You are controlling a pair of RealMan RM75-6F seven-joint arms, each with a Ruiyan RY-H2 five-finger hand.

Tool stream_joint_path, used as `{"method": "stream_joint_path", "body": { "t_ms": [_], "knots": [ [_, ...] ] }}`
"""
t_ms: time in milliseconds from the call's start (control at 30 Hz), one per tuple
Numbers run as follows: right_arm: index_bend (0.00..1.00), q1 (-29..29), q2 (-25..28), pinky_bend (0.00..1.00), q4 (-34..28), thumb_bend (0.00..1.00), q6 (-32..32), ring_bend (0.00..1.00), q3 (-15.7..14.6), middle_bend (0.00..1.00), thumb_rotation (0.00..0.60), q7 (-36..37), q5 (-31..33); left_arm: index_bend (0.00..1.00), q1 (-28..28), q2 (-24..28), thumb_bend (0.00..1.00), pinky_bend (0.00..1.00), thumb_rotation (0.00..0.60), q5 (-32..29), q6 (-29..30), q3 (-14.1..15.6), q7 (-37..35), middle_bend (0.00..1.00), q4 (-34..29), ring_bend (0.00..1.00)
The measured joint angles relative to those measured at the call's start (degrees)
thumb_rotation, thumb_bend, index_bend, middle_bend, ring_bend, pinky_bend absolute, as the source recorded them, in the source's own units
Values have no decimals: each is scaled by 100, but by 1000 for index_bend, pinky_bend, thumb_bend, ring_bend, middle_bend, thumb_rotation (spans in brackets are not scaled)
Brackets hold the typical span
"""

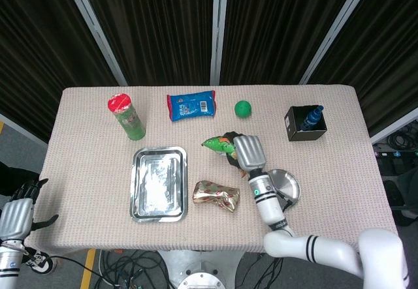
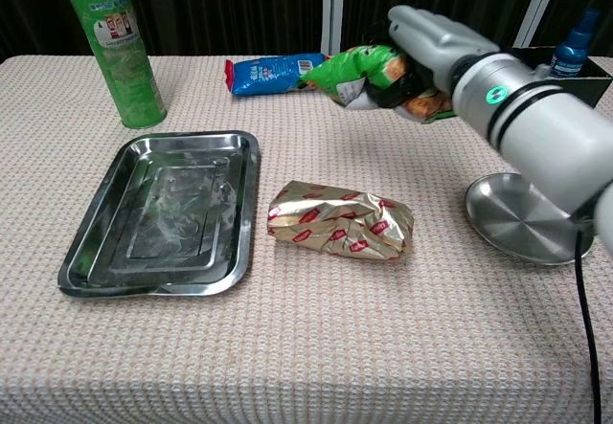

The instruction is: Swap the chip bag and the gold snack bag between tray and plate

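Observation:
My right hand [image 1: 247,151] [image 2: 423,46] grips the green chip bag [image 1: 220,145] [image 2: 358,67] and holds it in the air, above the table between the tray and the plate. The gold snack bag [image 1: 216,194] [image 2: 341,220] lies flat on the tablecloth, right of the empty steel tray [image 1: 158,183] [image 2: 159,210]. The round steel plate [image 1: 286,186] [image 2: 518,215] sits empty to the right of the gold bag. My left hand [image 1: 16,216] hangs off the table's left edge with fingers apart, holding nothing.
A green chip can [image 1: 127,117] [image 2: 113,43] stands at the back left. A blue snack packet [image 1: 191,105] [image 2: 275,72] and a green ball [image 1: 243,109] lie along the back. A black box with a blue bottle [image 1: 305,123] [image 2: 548,80] stands at the back right.

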Motion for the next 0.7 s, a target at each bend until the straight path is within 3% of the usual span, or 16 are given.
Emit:
{"method": "stream_joint_path", "body": {
  "t_ms": [200, 367, 500, 700],
  "knots": [
    [514, -749, 1256, 756, -853, 462, 426, 518, -822, 541, 600, 281, -1032, 145, -56, 0, 121, 172, 600, 46, 17, -26, 174, 175, -141, 83],
    [514, -1380, 1612, 750, -744, 450, 834, 517, -1559, 540, 600, 640, -1843, 145, -93, 21, 120, 172, 600, 94, 14, -15, 309, 175, -248, 83],
    [499, -1623, 1596, 693, -262, 429, 891, 515, -1783, 535, 600, 1196, -2036, 145, -96, 32, 121, 173, 600, 94, 16, -8, 364, 176, -296, 83],
    [477, -1805, 1274, 643, 646, 390, 991, 484, -1880, 512, 600, 1825, -2390, 147, -71, 3, 121, 172, 600, 84, 93, -29, 348, 181, -218, 82]
  ]
}}
